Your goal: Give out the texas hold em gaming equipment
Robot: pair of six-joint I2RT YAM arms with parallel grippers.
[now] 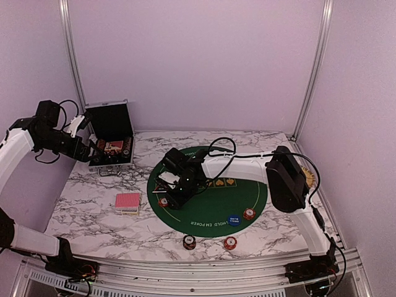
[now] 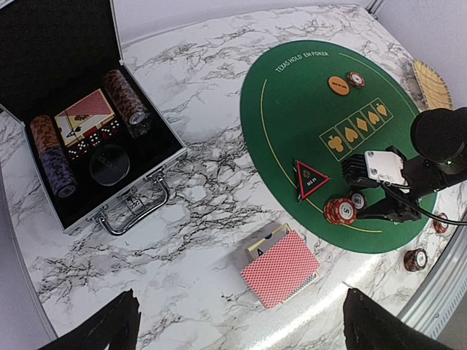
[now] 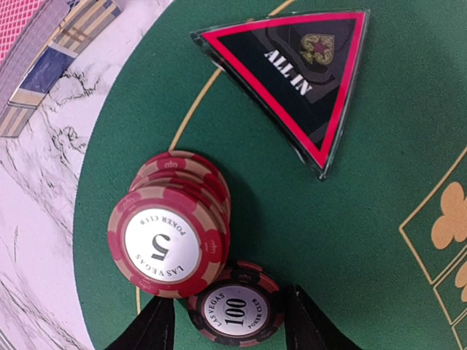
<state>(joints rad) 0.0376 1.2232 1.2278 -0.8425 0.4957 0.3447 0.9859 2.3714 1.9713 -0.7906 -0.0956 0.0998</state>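
The right fingers [image 3: 155, 329] are seen spread either side of a 100 chip [image 3: 235, 313] lying on the green mat [image 3: 350, 248], bottom centre of the frame, beside a stack of 5 chips [image 3: 168, 244]. The left fingers [image 2: 102, 328] are held wide apart over the counter [image 2: 204, 146].

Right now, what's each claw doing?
Left claw: open, empty.
Right claw: open, straddling the 100 chip lying on the green mat.

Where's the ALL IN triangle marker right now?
In the left wrist view, the black triangular marker lies flat on the left part of the green mat, near its edge, right next to the stack of red chips.
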